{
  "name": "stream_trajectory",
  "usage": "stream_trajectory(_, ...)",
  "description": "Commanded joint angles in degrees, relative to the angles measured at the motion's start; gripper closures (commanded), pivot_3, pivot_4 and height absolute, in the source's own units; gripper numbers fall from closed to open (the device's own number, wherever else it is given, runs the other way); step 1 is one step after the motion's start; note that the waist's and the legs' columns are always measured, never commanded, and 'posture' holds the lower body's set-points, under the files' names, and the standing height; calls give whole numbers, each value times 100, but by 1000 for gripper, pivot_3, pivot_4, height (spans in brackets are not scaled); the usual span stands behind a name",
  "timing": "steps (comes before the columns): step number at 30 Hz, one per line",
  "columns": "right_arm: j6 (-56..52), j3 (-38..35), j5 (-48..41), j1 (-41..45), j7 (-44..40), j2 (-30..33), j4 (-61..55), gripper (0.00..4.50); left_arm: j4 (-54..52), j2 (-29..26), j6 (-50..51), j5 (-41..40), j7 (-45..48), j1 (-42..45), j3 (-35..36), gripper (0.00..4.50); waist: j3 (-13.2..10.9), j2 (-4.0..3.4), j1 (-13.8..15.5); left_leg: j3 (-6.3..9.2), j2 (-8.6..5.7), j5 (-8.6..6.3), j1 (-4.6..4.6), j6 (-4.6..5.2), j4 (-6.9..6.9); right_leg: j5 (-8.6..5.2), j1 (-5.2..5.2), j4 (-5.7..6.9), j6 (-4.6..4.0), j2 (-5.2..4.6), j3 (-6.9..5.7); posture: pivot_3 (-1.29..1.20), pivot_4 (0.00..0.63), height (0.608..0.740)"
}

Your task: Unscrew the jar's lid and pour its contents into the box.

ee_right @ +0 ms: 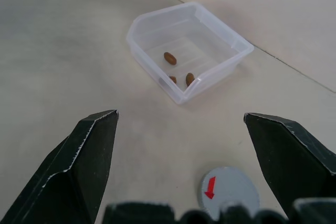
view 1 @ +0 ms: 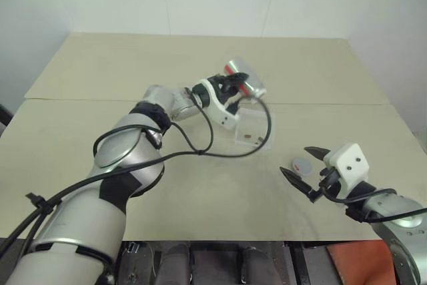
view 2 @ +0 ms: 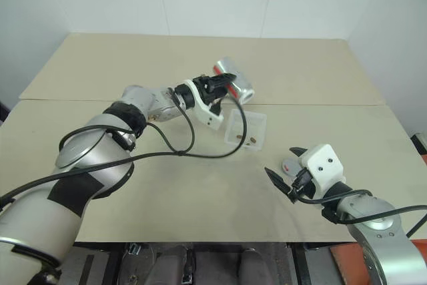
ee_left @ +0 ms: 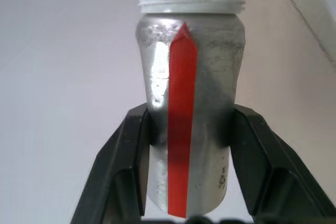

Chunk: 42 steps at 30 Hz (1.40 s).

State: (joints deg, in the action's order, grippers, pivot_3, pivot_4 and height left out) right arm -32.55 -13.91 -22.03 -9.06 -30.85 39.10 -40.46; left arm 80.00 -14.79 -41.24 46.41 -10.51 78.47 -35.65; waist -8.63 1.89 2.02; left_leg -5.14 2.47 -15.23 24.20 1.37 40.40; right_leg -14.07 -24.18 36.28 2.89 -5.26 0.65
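Note:
My left gripper [view 1: 235,86] is shut on the jar [view 1: 244,77], which it holds lying on its side in the air above the far edge of the box [view 1: 261,115]. The jar's mouth [ee_left: 191,0] is open, with no cap on it. A few brown contents [ee_right: 169,57] lie on the floor of the clear box [ee_right: 152,22]. On the table in front of the box, to the right, rests the grey lid [view 1: 303,165] with its red mark up. My right gripper [view 1: 297,161] hovers open well above the table, with nothing between its fingers.
The tan table [view 1: 100,138] has a seam running across it behind the box. A black cable [view 1: 200,151] from my left arm loops down in front of the box. An orange object [view 1: 353,261] sits below the table's near edge at the right.

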Motion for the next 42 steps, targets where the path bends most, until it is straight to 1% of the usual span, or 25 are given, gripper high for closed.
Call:
stream_trajectory(1,100,-19,78,98,14,7,-6,15,-143,140,467,-2289,2365,-306,1959,2614,0,0,-12,-1,0,4,0,-4,2,0,0,1,0,0,-1,0,150,740)
stream_trajectory(3,122,16,103,136,6,-14,39,15,-334,243,878,-3392,3458,-520,2929,2614,1,-1,-35,0,0,7,2,-4,6,0,2,3,0,0,-2,0,150,740)
stream_trajectory(4,132,20,107,149,-3,-20,50,15,-434,271,1058,-3788,3910,-609,3271,2614,1,-1,-42,0,-1,8,1,-4,8,0,4,4,0,0,-2,0,150,740)
stream_trajectory(6,143,62,134,186,-8,-24,79,15,-695,282,1407,-4414,4533,-846,3779,2614,1,-1,-57,6,-1,7,1,-2,11,0,8,3,0,1,-4,0,150,740)
stream_trajectory(8,160,111,159,218,-24,-17,120,15,-1036,288,1757,-4845,4907,-1107,4095,2614,1,-2,-74,9,-1,6,1,0,12,1,10,5,0,0,-4,0,150,740)
stream_trajectory(9,186,135,182,229,-44,-3,142,15,-1262,293,1922,-5019,5029,-1266,4200,2614,2,-3,-88,11,-1,1,0,7,13,1,12,6,1,1,-4,0,150,740)
stream_trajectory(11,203,140,170,244,-96,15,160,15,-1972,335,2542,-5441,5200,-1691,4403,2614,2,-4,-110,17,-1,-2,-1,14,17,1,12,48,1,1,-3,0,150,740)
stream_trajectory(13,232,117,163,242,-164,38,187,15,-3035,402,3411,-5899,5242,-2268,4533,2614,3,-5,-136,22,0,-5,-2,18,20,1,12,53,1,1,-3,0,150,740)
stream_trajectory(16,248,183,230,278,-184,26,277,15,-5067,489,4741,-6598,5225,-3525,4542,2614,7,-11,-162,44,6,-6,-4,19,23,1,9,61,1,2,5,0,150,740)
stream_trajectory(19,248,259,254,282,-180,-4,268,15,-6352,541,5598,-7000,5023,-4322,4483,2614,7,-11,-164,55,7,-6,-5,20,29,1,8,66,1,3,11,0,150,740)
stream_trajectory(22,218,318,249,309,-207,-13,227,15,-7053,546,5905,-6948,4753,-4855,4326,2614,11,-12,-130,58,6,-17,-11,38,33,1,13,74,1,3,11,0,150,740)
stream_trajectory(26,224,328,290,357,-197,5,289,15,-7482,514,5892,-6784,4604,-5233,4103,2614,17,-16,-123,59,1,-22,-39,47,33,1,42,47,1,0,13,0,150,740)
stream_trajectory(27,217,331,286,357,-190,-3,284,15,-7477,489,5709,-6683,4614,-5293,4038,2614,17,-15,-125,58,2,-23,-52,48,31,0,59,45,1,2,12,0,150,740)
stream_trajectory(29,228,358,320,325,-177,-8,257,15,-7343,396,4993,-6227,4624,-5441,3805,2614,17,-15,-130,59,2,-25,-74,51,26,0,81,37,0,3,11,0,150,740)
stream_trajectory(31,230,361,315,303,-169,-28,240,15,-7232,372,4603,-6026,4611,-5538,3687,2614,18,-16,-131,56,3,-26,-95,51,13,0,101,4,-1,4,11,0,150,740)
stream_trajectory(32,235,381,343,295,-156,-27,236,15,-7269,481,4786,-6221,4521,-5566,3783,2614,19,-16,-131,55,2,-26,-97,51,6,0,102,-2,-1,4,11,0,150,740)
stream_trajectory(35,240,408,363,297,-132,-57,230,15,-7179,596,4728,-6289,4371,-5661,3872,2614,19,-17,-125,56,3,-26,-97,51,4,0,103,-5,-1,2,11,0,150,740)
stream_trajectory(38,215,385,304,319,-142,-105,222,15,-7115,534,4585,-6381,4639,-5779,3857,2614,19,-16,-131,56,2,-26,-98,51,3,1,103,-6,-1,2,11,0,150,740)
stream_trajectory(40,200,365,271,336,-165,-110,226,0,-7017,419,4322,-6129,4722,-5888,3694,1889,20,-17,-137,56,2,-26,-98,51,0,1,103,-7,-1,2,11,0,150,740)
stream_trajectory(41,191,368,265,351,-168,-113,229,0,-6963,380,4211,-6035,4737,-5915,3642,1659,20,-17,-138,55,3,-26,-100,51,-2,0,103,-7,-1,2,11,0,150,740)
stream_trajectory(42,201,378,284,349,-184,-93,238,0,-6956,405,4219,-6039,4684,-5962,3640,1330,20,-17,-134,55,3,-26,-100,51,-3,1,102,-7,-1,2,12,0,150,740)
